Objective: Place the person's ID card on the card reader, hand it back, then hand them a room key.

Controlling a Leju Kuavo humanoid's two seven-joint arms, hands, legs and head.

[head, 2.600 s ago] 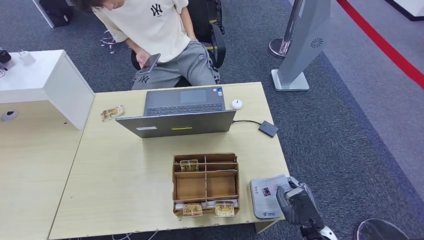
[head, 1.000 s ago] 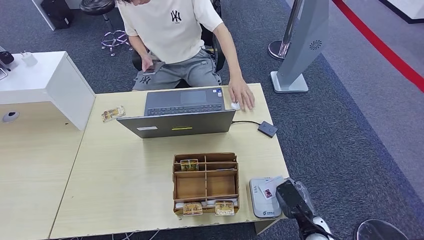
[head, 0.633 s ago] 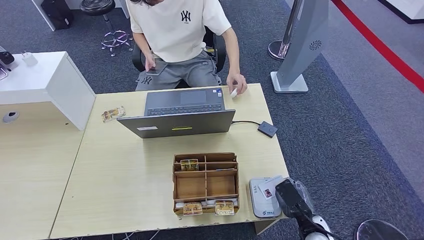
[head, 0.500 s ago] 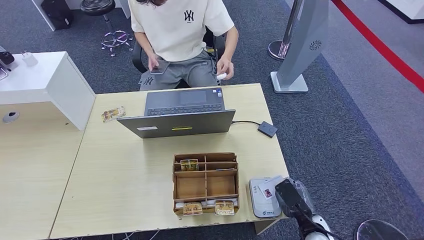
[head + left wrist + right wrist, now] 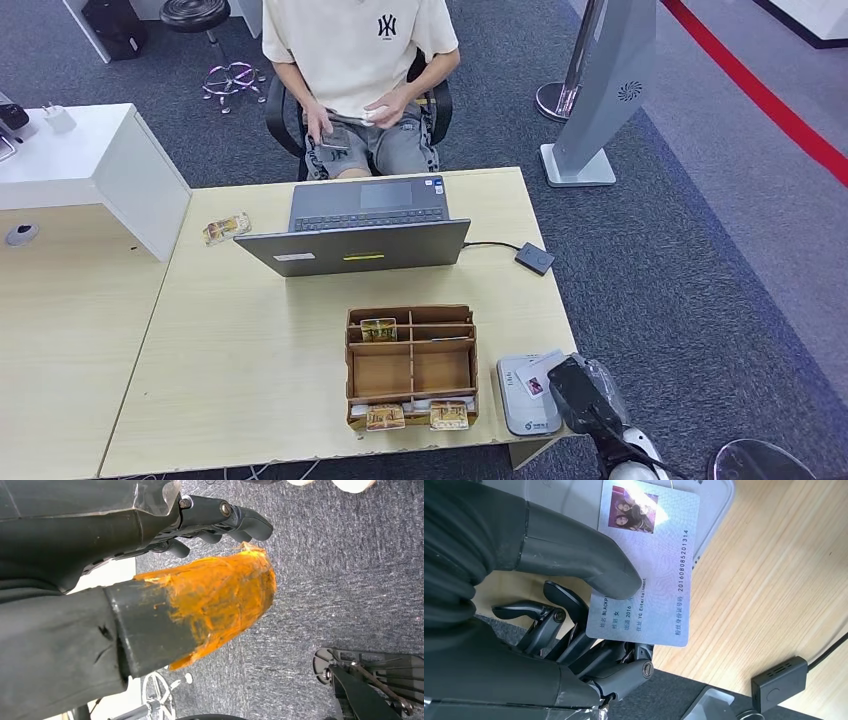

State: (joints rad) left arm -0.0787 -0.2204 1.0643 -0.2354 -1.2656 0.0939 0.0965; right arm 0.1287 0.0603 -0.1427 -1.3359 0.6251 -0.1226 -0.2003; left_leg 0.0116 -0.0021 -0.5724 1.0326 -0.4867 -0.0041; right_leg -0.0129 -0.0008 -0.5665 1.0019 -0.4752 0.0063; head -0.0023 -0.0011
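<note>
Wooden desk (image 5: 250, 380) on grey carpet (image 5: 700, 250); right robot hand (image 5: 583, 395) pinches ID card (image 5: 649, 560) over card reader (image 5: 520, 408), left robot hand (image 5: 150, 580) empty.

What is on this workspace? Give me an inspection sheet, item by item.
Surface: pale wooden desk, joined to a second one on the left.
Job's things: ID card pinched in the right hand over the grey card reader at the desk's near right corner; room key cards in the cardboard organizer.
Clutter: open laptop; a packet to its left.
Hands: left hand hangs over carpet, holding nothing.
Cables: black lead from the laptop to a small black box.
Surroundings: seated person with phone; grey stand; red barrier belt.
</note>
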